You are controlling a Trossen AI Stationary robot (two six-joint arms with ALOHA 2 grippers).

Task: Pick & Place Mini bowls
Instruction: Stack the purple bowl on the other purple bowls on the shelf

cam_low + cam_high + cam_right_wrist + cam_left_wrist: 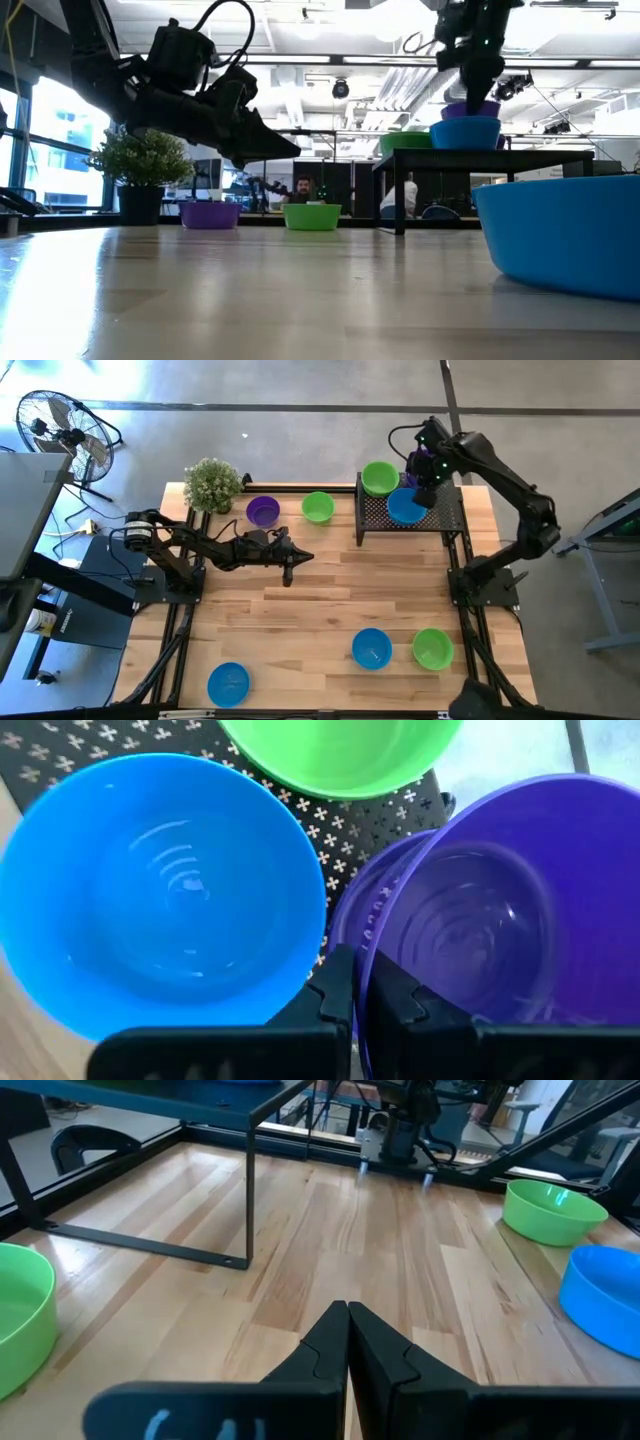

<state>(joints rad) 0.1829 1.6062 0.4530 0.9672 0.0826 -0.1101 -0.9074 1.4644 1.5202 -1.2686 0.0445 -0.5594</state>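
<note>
Over the black perforated metal rack (432,515), the right gripper (352,982) pinches the rim of a purple plastic mini bowl (490,915), which only its wrist view shows clearly, beside blue (406,506) and green (379,477) bowls. The left gripper (290,559) hovers pressed together mid-table.

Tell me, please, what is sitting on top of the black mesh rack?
On the black mesh rack sit a green bowl and a blue bowl. The right hand pinches the rim of a purple bowl there; another purple rim shows beneath it. The arm hides the rest from above.
</note>
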